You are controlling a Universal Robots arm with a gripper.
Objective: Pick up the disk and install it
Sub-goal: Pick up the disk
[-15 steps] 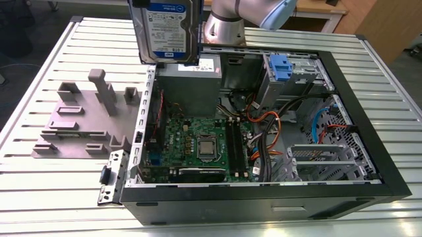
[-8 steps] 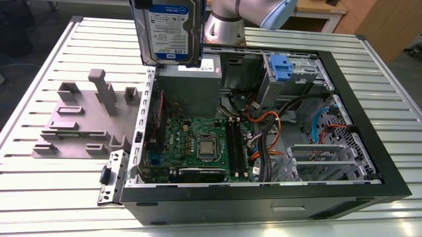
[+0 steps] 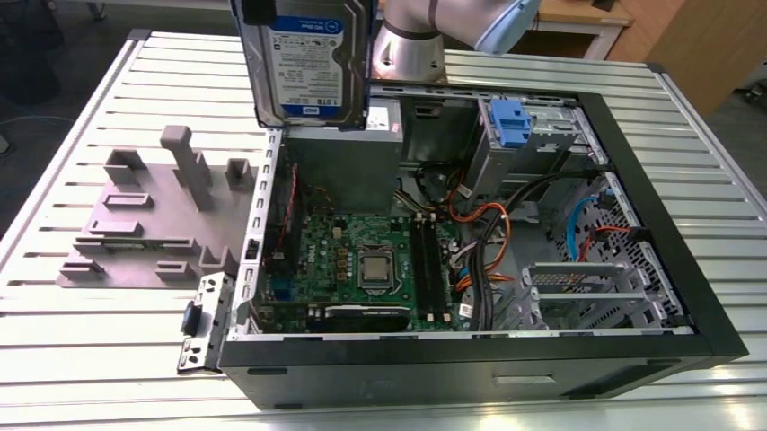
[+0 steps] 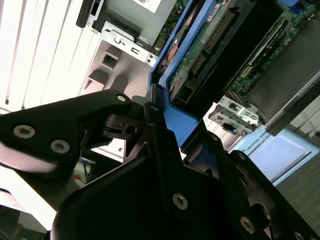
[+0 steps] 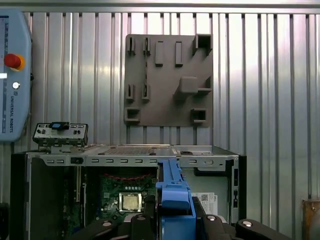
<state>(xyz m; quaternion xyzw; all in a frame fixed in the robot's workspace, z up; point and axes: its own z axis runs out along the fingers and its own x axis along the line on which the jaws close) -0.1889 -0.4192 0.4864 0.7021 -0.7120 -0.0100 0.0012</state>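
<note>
The disk (image 3: 307, 61), a silver hard drive with a white-and-blue label in a blue plastic frame, hangs upright in the air above the back corner of the open computer case (image 3: 653, 233), on the exterior view's left. In both wrist views my gripper (image 4: 172, 125) is shut on the blue frame of the disk (image 4: 176, 60), with black fingers (image 4: 152, 112) on either side. In the first wrist view the frame's blue edge (image 5: 175, 195) sits between the finger bases (image 5: 210, 220), above the case interior.
Inside the case lie a motherboard (image 3: 359, 260), cables, a grey metal box (image 3: 341, 166) and a drive bay with a blue clip (image 3: 509, 121). A grey fixture plate (image 3: 144, 224) lies on the slatted table beside the case. A teach pendant (image 5: 12, 75) sits nearby.
</note>
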